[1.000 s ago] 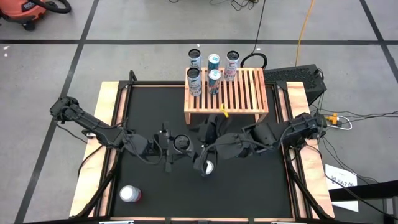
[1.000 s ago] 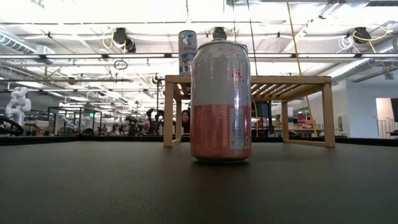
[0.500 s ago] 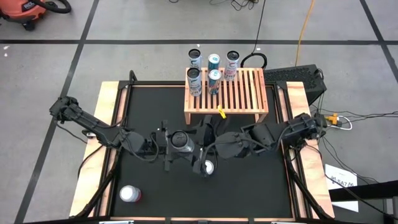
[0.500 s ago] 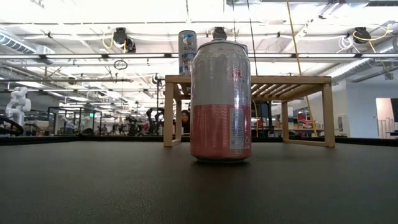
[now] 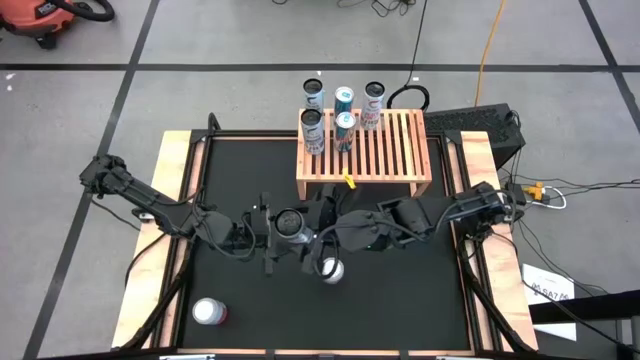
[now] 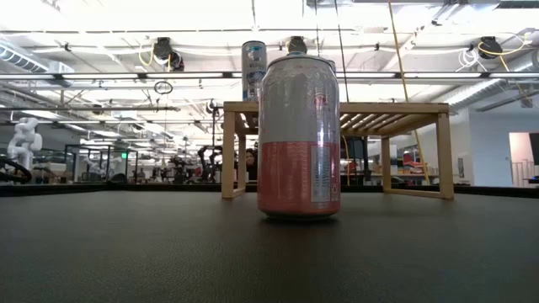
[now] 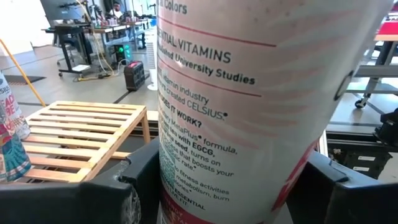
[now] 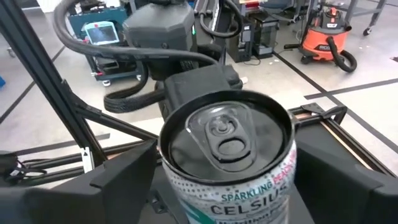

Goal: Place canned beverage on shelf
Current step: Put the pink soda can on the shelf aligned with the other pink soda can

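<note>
Orange shop vacuum (image 5: pixel 40 18) on the grey floor (image 5: pixel 230 40) (beyond the table's far-left corner)

The can (image 7: pixel 249 93) reads "VITAMINS", "University Studies" and "CELSIUS"; the can (image 8: pixel 227 155) reads "SPARKLING CELSIUS"

Honestly a lot is blocked here. In the left wrist view the Celsius can (image 7: pixel 249 106) fills about half the picture, its top and base cut off by the edges, and the left end effector (image 7: pixel 233 186) shows only as dark finger stubs either side. The shelf (image 7: pixel 81 140) there is half cropped. In the low view a pink can (image 6: pixel 299 135) hides most of the cans behind it, so I can't count them. From above, the right end effector (image 5: pixel 322 225) blends into the dark arms by the left arm's can; its fingers can't be made out there.
</note>
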Motion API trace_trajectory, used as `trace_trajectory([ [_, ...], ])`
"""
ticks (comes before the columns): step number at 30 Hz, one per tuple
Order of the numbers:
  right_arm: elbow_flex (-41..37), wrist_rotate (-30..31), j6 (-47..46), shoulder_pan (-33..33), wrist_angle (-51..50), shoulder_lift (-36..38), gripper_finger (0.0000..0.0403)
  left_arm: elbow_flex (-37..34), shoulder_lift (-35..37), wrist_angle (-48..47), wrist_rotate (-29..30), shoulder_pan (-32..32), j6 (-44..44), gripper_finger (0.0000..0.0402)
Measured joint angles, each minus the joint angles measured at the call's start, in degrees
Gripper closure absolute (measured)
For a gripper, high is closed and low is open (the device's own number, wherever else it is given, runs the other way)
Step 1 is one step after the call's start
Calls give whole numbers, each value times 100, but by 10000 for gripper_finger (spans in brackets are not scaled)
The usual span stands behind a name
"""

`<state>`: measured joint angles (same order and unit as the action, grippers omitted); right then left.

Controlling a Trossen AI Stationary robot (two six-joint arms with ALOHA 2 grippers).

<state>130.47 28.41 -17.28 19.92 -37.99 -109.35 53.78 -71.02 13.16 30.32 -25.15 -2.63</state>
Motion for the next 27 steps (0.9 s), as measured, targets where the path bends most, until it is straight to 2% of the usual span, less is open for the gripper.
trace_trajectory([
  [8, 3, 26, 56, -7, -95, 8, 168, 0, -4, -22, 7, -4, -24, 157],
  [14, 3, 138, 210, -45, -403, 110, 168, 0, 15, -30, 12, 4, 19, 147],
  [19, 3, 141, 234, -181, -1127, 464, 168, 5, 248, -190, 314, 33, 34, 104],
  [22, -6, 399, 386, -320, -1924, 741, 168, 21, 461, -347, 505, 49, -1, 78],
  [27, -2, 616, 389, -609, -2572, 1129, 168, 17, 754, -541, 807, 171, 1, 56],
])
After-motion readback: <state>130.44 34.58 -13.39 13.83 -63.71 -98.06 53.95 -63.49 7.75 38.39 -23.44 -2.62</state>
